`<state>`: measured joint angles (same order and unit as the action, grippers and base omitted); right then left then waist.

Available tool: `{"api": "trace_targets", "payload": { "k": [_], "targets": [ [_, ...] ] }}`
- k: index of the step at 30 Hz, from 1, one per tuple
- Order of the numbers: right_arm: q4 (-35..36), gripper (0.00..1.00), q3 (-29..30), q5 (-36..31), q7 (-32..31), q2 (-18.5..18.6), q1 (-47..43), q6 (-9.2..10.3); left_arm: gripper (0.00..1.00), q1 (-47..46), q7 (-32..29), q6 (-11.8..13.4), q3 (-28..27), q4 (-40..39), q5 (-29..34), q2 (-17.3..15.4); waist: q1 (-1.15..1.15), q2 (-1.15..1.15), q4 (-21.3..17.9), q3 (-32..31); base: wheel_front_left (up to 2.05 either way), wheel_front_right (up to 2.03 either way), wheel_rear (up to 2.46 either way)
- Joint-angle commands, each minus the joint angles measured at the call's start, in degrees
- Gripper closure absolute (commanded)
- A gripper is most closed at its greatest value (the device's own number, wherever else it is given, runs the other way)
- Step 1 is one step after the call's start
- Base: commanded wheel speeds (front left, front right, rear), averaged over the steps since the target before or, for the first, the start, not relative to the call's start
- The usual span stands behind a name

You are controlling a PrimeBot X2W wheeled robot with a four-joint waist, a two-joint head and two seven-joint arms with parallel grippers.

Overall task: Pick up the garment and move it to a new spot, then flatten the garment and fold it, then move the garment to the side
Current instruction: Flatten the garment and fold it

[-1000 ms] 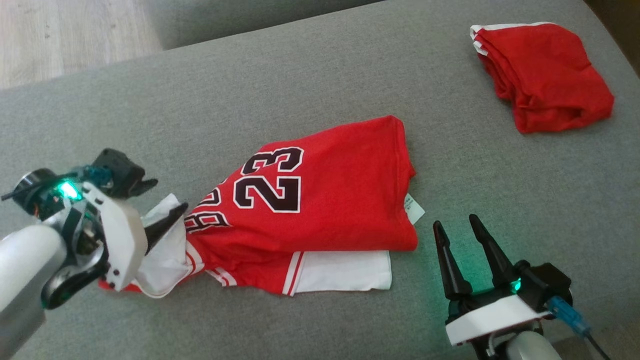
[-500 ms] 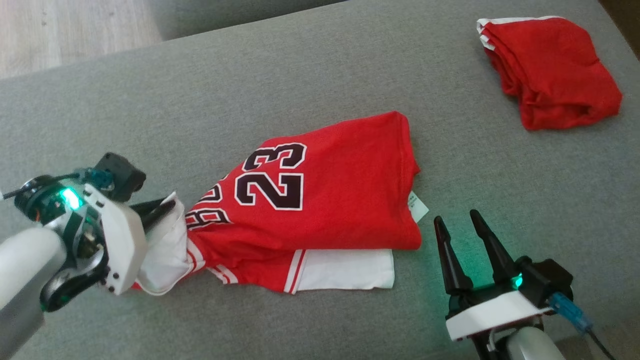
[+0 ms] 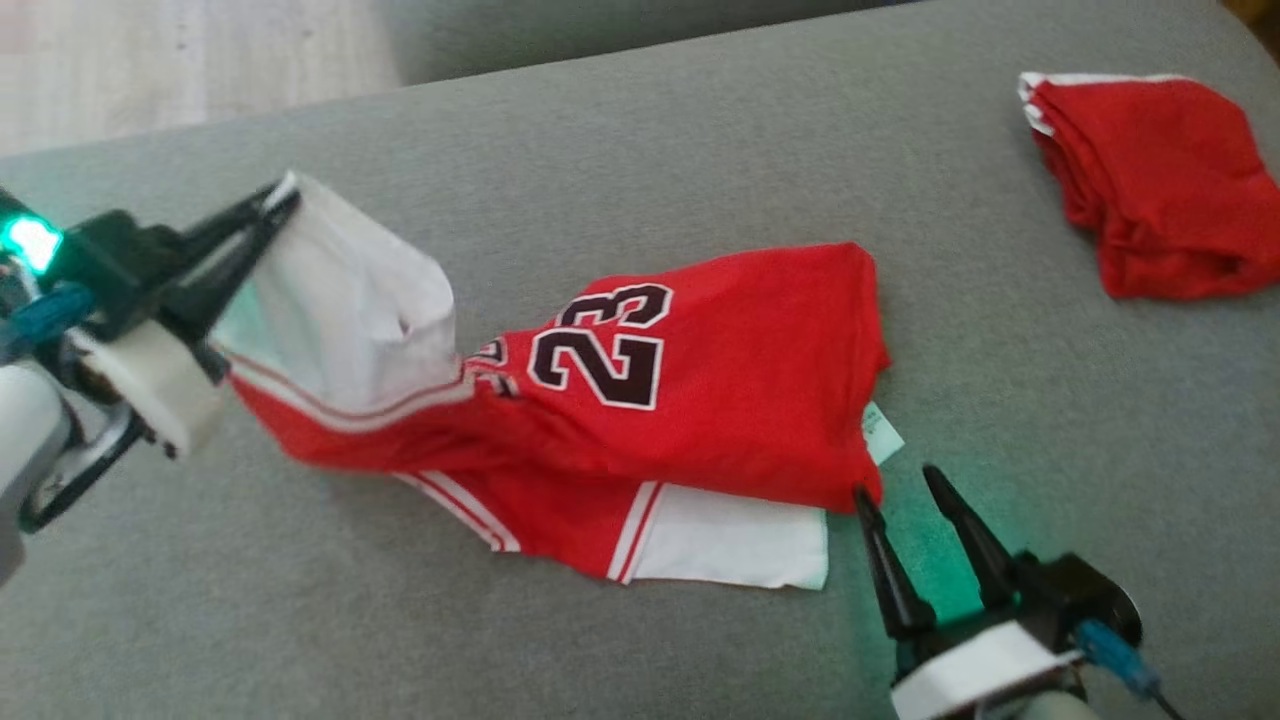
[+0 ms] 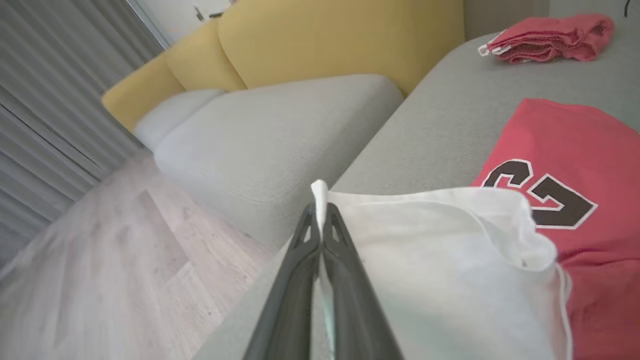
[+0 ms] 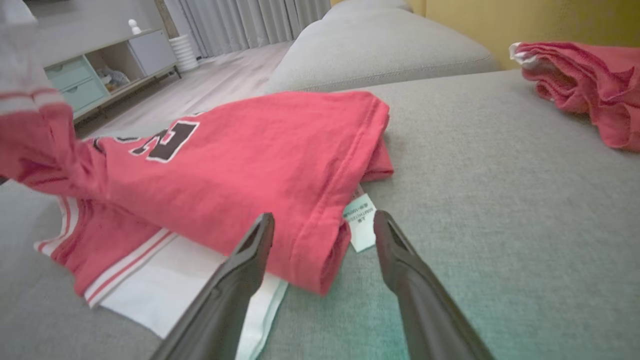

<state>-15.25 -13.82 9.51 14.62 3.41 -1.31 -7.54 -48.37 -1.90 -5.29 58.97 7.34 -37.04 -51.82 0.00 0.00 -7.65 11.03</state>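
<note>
The garment point(image 3: 720, 380) is a red jersey with a black "23" and white trim, lying crumpled on the grey sofa cushion point(image 3: 620, 150). My left gripper point(image 3: 283, 198) is shut on its white corner and holds that corner up off the cushion at the left. The left wrist view shows the white cloth point(image 4: 430, 270) pinched between the shut fingertips of the left gripper point(image 4: 320, 212). My right gripper point(image 3: 895, 482) stands open at the jersey's right edge. In the right wrist view the red hem point(image 5: 325, 260) lies between the fingers of the open right gripper point(image 5: 324, 222), beside a white label point(image 5: 361, 220).
A second red garment point(image 3: 1160, 180) lies folded at the cushion's far right, also seen as a red bundle point(image 5: 585, 85) in the right wrist view. Beyond the cushion's left edge are a wooden floor point(image 4: 90, 270), another grey seat point(image 4: 270, 130) and yellow backrests point(image 4: 340, 40).
My left gripper closed on the white corner and lifted it up and to the far left, stretching the jersey. The head camera shifted. The right gripper moved closer to the red hem.
</note>
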Motion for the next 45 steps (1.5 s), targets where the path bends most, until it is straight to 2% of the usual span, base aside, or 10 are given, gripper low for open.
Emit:
{"api": "trace_targets", "payload": {
  "k": [1, 8, 13, 28, 32, 33, 34, 36, 37, 45],
  "targets": [
    [1.54, 0.0, -1.32, -0.1, 0.38, 1.59, -0.77, 0.05, 1.0, -3.32, 2.95, 1.33, -4.29, -0.24, 1.29, -3.38, 0.0, 0.0, 1.2, -0.65, 0.0, 0.0, 0.0],
    [1.22, 0.0, -2.45, 0.1, 0.38, 3.23, -2.54, 0.05, 1.0, -2.4, 10.39, 4.87, -6.25, 1.5, 3.06, -4.27, 0.0, 0.0, 3.73, -1.15, 0.0, 0.0, 0.0],
    [-0.8, 0.0, -3.04, -0.84, 0.38, 3.14, -2.2, 0.05, 1.0, -1.87, 13.77, 7.09, -6.93, 1.8, 4.1, -3.34, 0.0, 0.0, 4.76, -0.91, 0.0, 0.0, 0.0],
    [-5.31, 0.02, -7.69, -0.4, 0.38, 2.33, 1.89, 0.05, 1.0, -2.28, 14.51, 6.4, -6.14, 2.68, 4.57, -2.41, 0.0, 0.0, 6.31, 0.24, 0.0, 0.0, 0.0],
    [-6.85, 0.29, -8.59, -0.1, 0.38, 2.25, 2.85, 0.05, 1.0, -2.67, 14.53, 6.09, -5.82, 2.74, 4.76, -2.04, 0.0, 0.0, 6.75, 0.6, 0.0, 0.0, 0.0],
    [-7.49, 0.52, -8.78, 0.11, 0.38, 2.18, 3.17, 0.05, 1.0, -2.86, 14.52, 5.96, -5.61, 2.79, 4.93, -1.81, 0.0, 0.0, 6.99, 0.66, 0.0, 0.0, 0.0],
    [-7.75, 0.61, -8.85, 0.21, 0.38, 2.16, 3.27, 0.05, 1.0, -2.97, 14.52, 5.89, -5.52, 2.83, 4.99, -1.69, 0.0, 0.0, 7.07, 0.63, 0.0, 0.0, 0.0],
    [-7.99, 0.96, -8.96, 0.39, 0.38, 2.16, 3.34, 0.05, 1.0, -3.16, 14.57, 5.79, -5.37, 2.94, 5.12, -1.42, 0.0, 0.0, 7.19, 0.44, 0.0, 0.0, 0.0],
    [-7.91, 1.0, -9.01, 0.4, 0.38, 2.21, 3.35, 0.05, 1.0, -3.2, 14.63, 5.75, -5.32, 3.06, 5.14, -1.31, 0.0, 0.0, 7.17, 0.3, 0.0, 0.0, 0.0],
    [-3.27, 1.0, -7.6, 0.07, 0.38, 3.4, 1.49, 0.05, 1.0, -1.73, 15.7, 6.22, -5.04, 4.4, 5.17, -0.64, 0.0, 0.0, 6.11, -3.39, 0.0, 0.0, 0.0]
  ]
}}
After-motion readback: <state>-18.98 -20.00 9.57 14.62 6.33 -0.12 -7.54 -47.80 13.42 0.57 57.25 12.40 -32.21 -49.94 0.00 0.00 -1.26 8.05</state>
